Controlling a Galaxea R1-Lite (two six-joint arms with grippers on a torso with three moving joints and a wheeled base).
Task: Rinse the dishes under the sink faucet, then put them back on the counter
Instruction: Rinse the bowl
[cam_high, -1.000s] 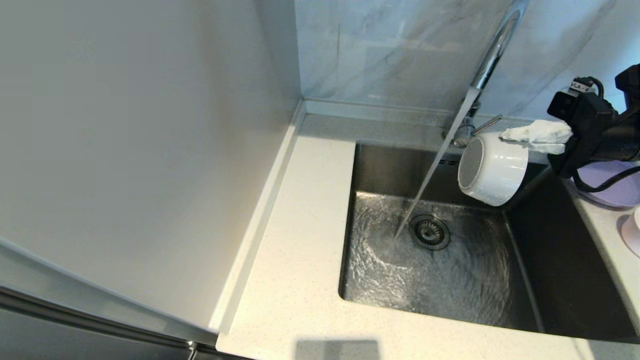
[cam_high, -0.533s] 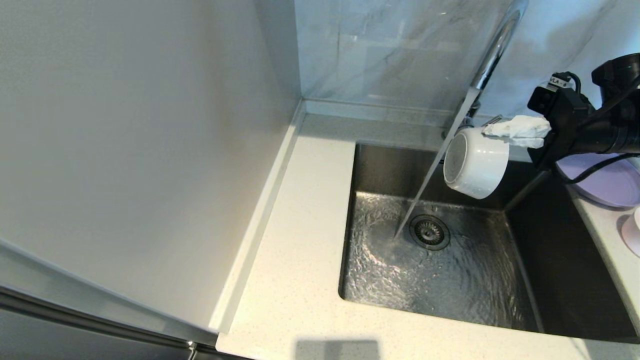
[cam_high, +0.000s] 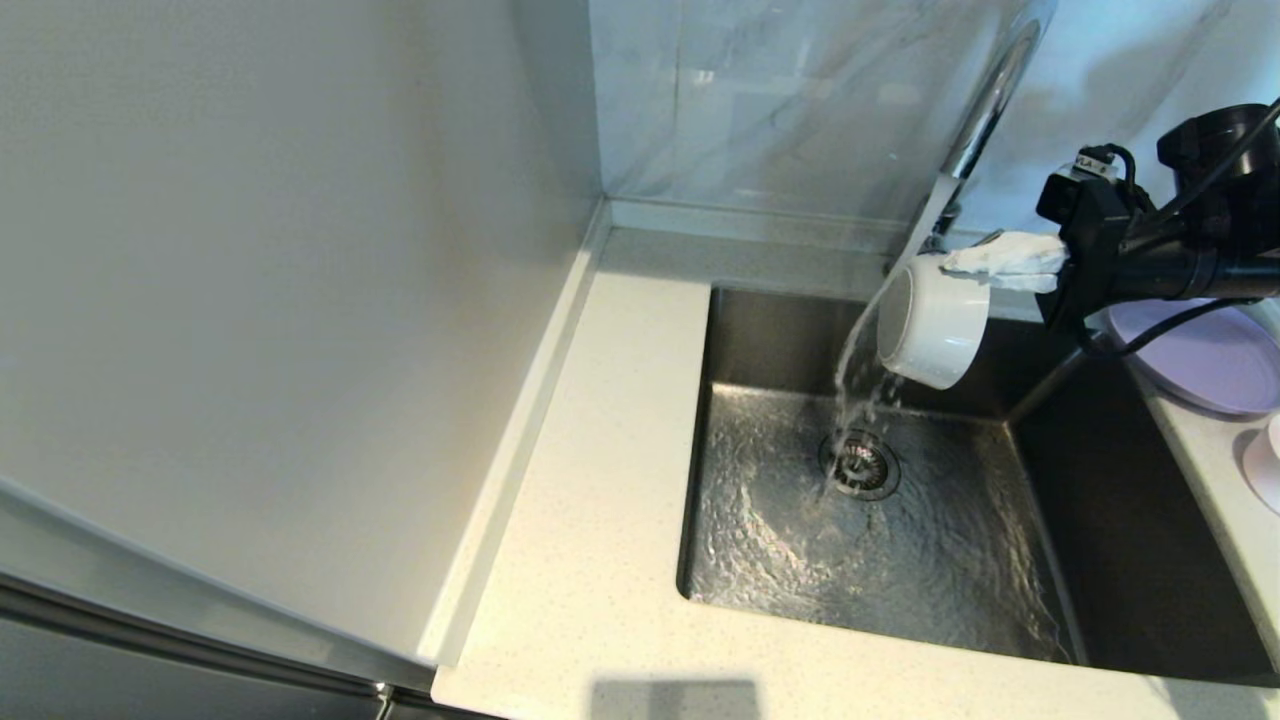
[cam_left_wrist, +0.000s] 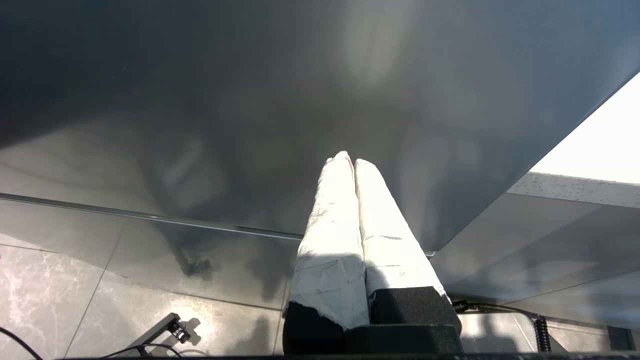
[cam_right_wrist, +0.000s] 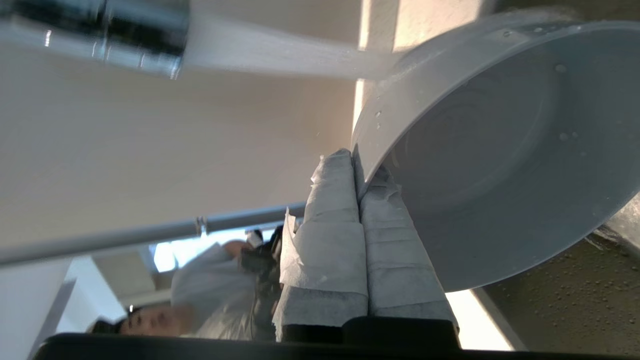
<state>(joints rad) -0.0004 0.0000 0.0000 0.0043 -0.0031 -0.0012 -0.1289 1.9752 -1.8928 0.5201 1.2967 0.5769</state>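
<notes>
I have the right gripper (cam_high: 962, 262) pinching the whitish bowl's (cam_high: 930, 322) rim, the bowl tipped on its side over the sink (cam_high: 880, 560), the faucet's (cam_high: 985, 105) stream hitting its edge (left gripper (cam_left_wrist: 353, 162) parked, fingers pressed together). The lilac plate (cam_high: 1200, 362) sits on the surface (cam_high: 600, 500).

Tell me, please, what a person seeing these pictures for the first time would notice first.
First, the white bowl tipped on its side over the sink, pinched at its rim by the right pincer. Water from the faucet strikes the bowl and splashes down around the drain. A lilac plate lies on the counter, right of the sink.
</notes>
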